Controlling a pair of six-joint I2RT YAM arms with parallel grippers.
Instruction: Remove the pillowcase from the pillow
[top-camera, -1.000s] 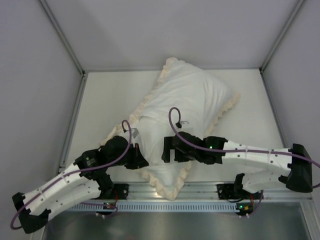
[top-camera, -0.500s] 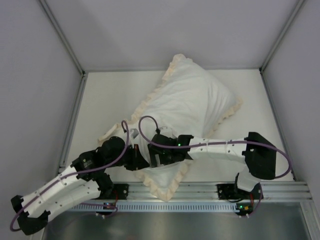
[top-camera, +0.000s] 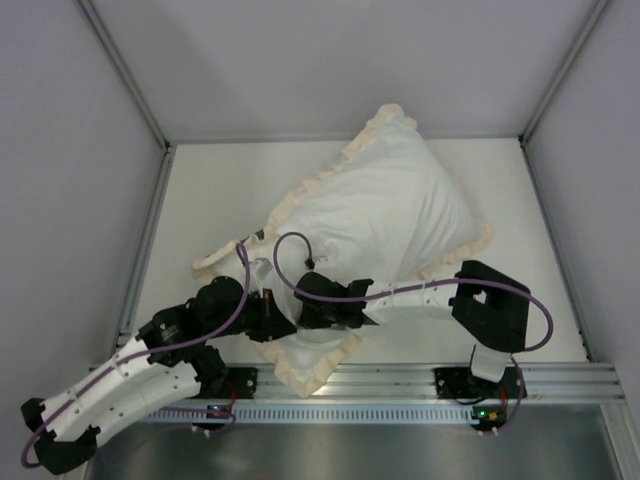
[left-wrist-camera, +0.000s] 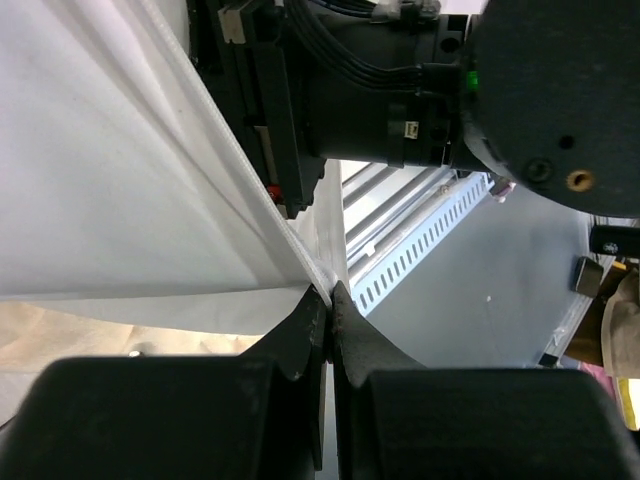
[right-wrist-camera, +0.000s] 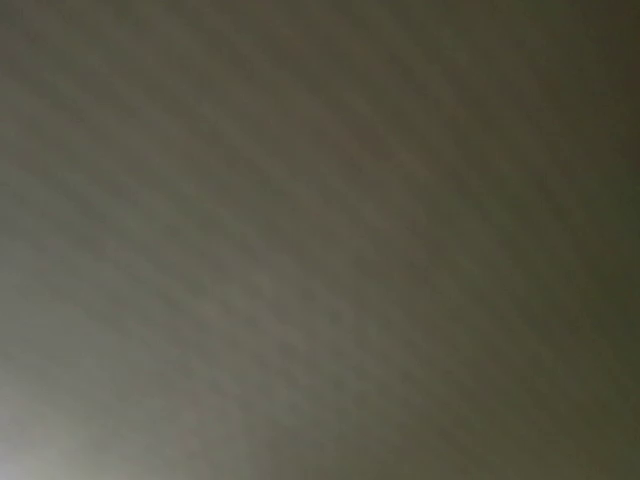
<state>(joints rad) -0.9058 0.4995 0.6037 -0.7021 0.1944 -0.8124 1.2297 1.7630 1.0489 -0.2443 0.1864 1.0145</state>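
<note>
- I judge the stripping has only just begun: my left pincer (left-wrist-camera: 328, 300) is clamped on a thin fold of the pillowcase's white cloth at its near end.
- The pillowcase (top-camera: 390, 210) lies slantwise across the desk (top-camera: 210, 200), white face up, with the pillow inside it and hidden.
- My right pincer (top-camera: 308, 312) is nosed in just beside the left. Its own camera gives only dark blur, so it is probably buried in cloth, and I cannot tell whether its jaws are apart or together.
- Next, my right needs a hold on the pillow itself, so the two pulls oppose.
- The near frilled corner (top-camera: 312, 365) touches the metal rail (top-camera: 400, 380), and the far corner reaches the back wall. Bare desk to the left offers the best room.
</note>
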